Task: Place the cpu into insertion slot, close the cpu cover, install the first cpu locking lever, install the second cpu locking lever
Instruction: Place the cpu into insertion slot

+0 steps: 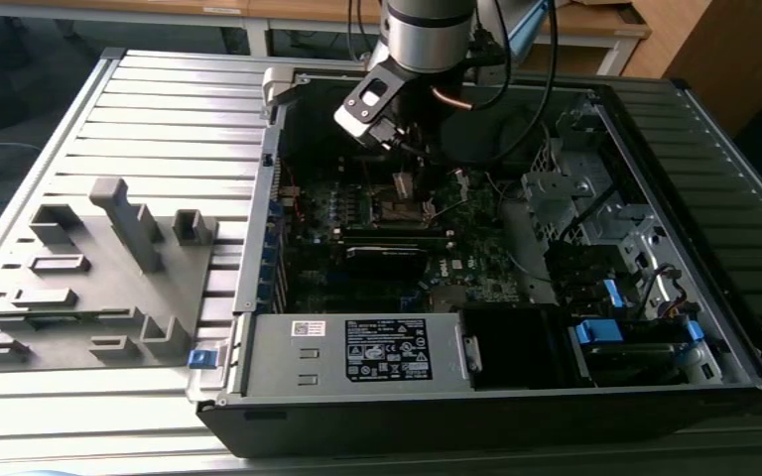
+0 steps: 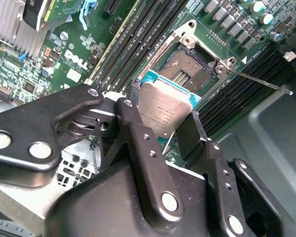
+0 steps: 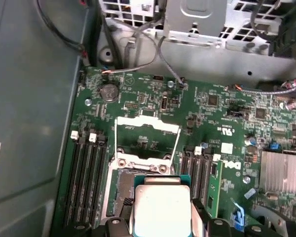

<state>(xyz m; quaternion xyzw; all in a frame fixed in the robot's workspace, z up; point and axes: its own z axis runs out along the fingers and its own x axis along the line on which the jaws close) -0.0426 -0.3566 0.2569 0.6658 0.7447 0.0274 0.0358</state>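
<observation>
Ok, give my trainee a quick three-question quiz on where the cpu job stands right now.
1. True or false: the cpu already sits in the socket.
2. What is the gripper shut on? A) the cpu B) a lever C) nothing
3. Fill in: the cover is ___ (open or shut).
Key: 1 false, the cpu is held clear of the socket; 2 A; 3 open.
</observation>
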